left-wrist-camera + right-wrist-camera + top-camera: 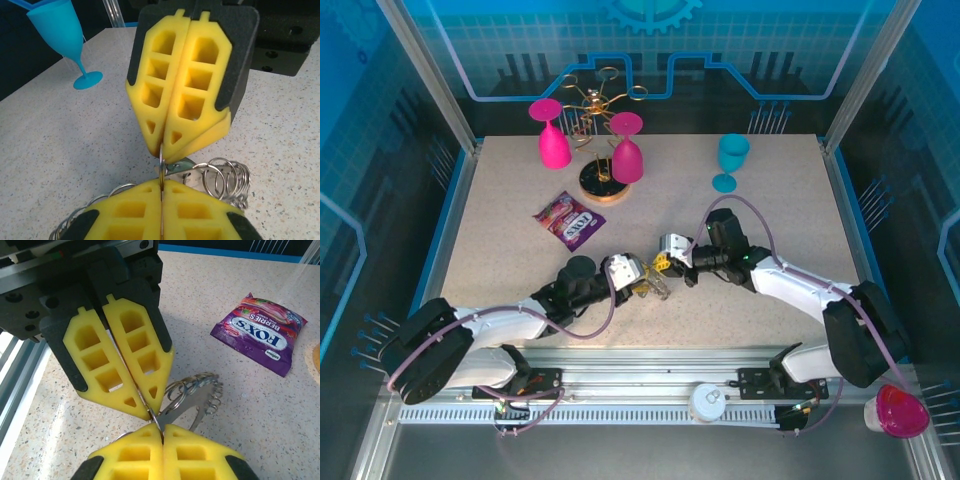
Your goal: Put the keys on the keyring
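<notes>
Left gripper [150,412] and right gripper [162,150] are both clamped shut, tip to tip, on the edge of the keyring [197,392]. We see the ring at the near middle of the table [500,200], well apart from the purple snack packet [260,335].

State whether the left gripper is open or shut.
Shut: the left gripper fingers meet, pinching the keyring.

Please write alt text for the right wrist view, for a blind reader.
Two shut yellow-padded grippers meet tip to tip, the right gripper from below and the left gripper from upper left, pinching the wire-fringed keyring. A purple snack packet lies on the speckled table behind.
</notes>
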`<action>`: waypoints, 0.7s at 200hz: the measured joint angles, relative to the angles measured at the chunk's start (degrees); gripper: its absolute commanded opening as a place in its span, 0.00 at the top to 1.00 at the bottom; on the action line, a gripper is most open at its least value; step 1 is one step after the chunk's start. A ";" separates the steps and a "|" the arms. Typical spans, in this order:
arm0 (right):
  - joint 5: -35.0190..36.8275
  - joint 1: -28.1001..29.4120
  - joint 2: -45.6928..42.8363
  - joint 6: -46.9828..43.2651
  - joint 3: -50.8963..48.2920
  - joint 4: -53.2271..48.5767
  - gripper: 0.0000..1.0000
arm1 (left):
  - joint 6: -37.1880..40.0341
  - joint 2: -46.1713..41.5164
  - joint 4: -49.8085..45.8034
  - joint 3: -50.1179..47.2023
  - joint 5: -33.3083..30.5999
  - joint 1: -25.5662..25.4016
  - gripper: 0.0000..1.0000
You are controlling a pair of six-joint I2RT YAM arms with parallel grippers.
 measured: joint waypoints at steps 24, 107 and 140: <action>1.84 1.55 -0.07 -2.71 2.54 -4.63 1.00 | 0.20 -0.17 -3.78 1.70 -0.24 0.00 0.81; 11.67 6.58 -0.15 -10.23 10.69 -18.58 1.00 | 1.90 -3.41 -13.75 4.46 -0.31 0.00 0.80; 12.90 7.43 -0.15 -11.21 11.41 -20.31 1.00 | 2.78 -4.44 -14.97 4.46 0.87 0.00 0.87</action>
